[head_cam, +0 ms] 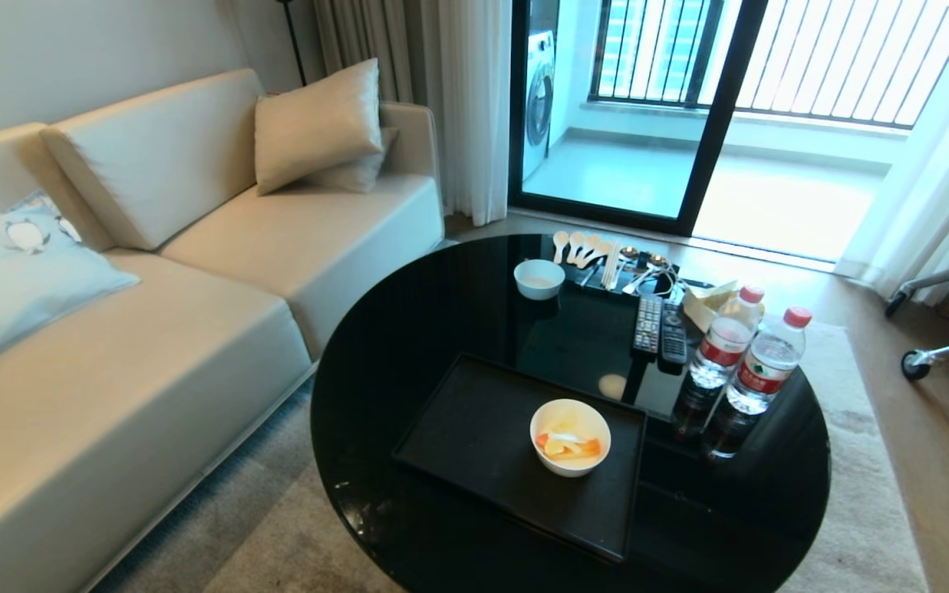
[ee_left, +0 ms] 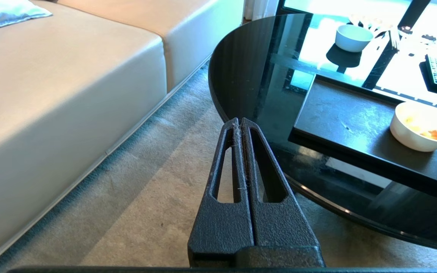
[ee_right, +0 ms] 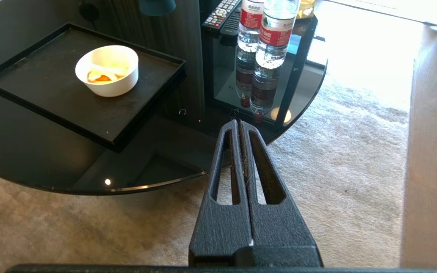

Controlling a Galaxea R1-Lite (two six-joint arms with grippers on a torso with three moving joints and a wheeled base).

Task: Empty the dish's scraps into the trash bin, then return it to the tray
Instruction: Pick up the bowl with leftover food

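Dish [head_cam: 570, 437] with scraps [head_cam: 568, 445] sits in the tray's [head_cam: 474, 428] right half.
Both grippers, left [ee_left: 240, 122] and right [ee_right: 238, 123], hang closed over carpet [ee_right: 340, 178], off the table's [head_cam: 409, 329] near edge.

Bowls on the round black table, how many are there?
2. One bowl holding orange and pale food scraps sits on the black tray. A smaller white bowl stands on the far side of the table, beside the spoons. None seem hidden.

Round glossy black tabletop [head_cam: 441, 329] stands on a beige carpet [head_cam: 853, 511]. A cream sofa [head_cam: 194, 329] with cushions [head_cam: 318, 123] is just beside it. White curtains [head_cam: 474, 99] flank a sliding glass door [head_cam: 631, 107]; daylight enters from the railed balcony.
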